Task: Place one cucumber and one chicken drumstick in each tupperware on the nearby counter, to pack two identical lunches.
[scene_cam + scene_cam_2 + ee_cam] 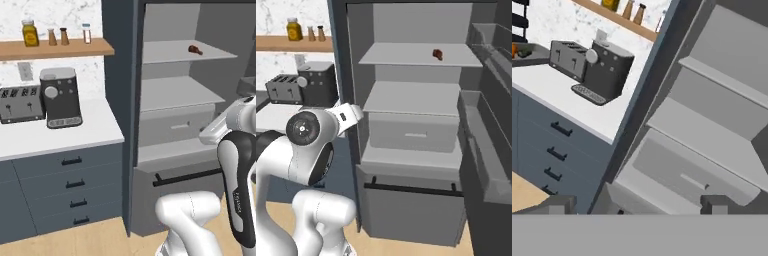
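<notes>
Chicken drumstick lies on the fridge's top shelf, upper right of frame, likely light, firm and slightly slick, best pinched across its thick meaty end, while the pincer gapes wide, holding nothing

this is a home kitchen, rendered rather than filmed. a white table sits over blue-grey drawers with dark handles and carries a toaster and a coffee machine. above them a wooden shelf on a marble wall holds a jar and shakers. beside it stands an open fridge with grey shelves, a chicken drumstick on the top one.
</notes>
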Controlling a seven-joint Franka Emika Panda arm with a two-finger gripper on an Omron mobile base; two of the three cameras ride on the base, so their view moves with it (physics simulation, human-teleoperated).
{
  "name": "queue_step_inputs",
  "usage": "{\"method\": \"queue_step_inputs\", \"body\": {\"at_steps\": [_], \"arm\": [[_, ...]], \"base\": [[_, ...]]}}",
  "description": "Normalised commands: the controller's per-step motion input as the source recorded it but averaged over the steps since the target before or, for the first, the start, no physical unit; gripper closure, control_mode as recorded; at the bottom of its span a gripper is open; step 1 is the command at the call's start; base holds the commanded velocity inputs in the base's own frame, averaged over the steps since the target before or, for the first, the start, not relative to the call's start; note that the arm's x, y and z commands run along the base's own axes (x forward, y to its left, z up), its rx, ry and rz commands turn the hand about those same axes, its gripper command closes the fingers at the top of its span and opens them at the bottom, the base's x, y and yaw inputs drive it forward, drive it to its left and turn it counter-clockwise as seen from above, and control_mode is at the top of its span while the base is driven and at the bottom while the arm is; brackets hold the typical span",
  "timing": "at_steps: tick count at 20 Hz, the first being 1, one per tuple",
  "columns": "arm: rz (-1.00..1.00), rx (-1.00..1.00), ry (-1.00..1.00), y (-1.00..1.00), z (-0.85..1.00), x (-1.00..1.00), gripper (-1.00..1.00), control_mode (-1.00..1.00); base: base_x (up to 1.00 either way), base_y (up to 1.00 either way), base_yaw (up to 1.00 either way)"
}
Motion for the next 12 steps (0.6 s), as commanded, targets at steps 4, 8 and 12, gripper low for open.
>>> {"method": "queue_step_inputs", "body": {"at_steps": [4,8,12], "arm": [[0.0,0.0,0.0,0.0,0.0,0.0,-1.0,1.0],[0.0,0.0,0.0,0.0,0.0,0.0,-1.0,1.0],[0.0,0.0,0.0,0.0,0.0,0.0,-1.0,1.0]], "base": [[0.66,-0.64,0.0],[0.89,-0.33,0.0],[0.87,-0.35,-0.03]]}}
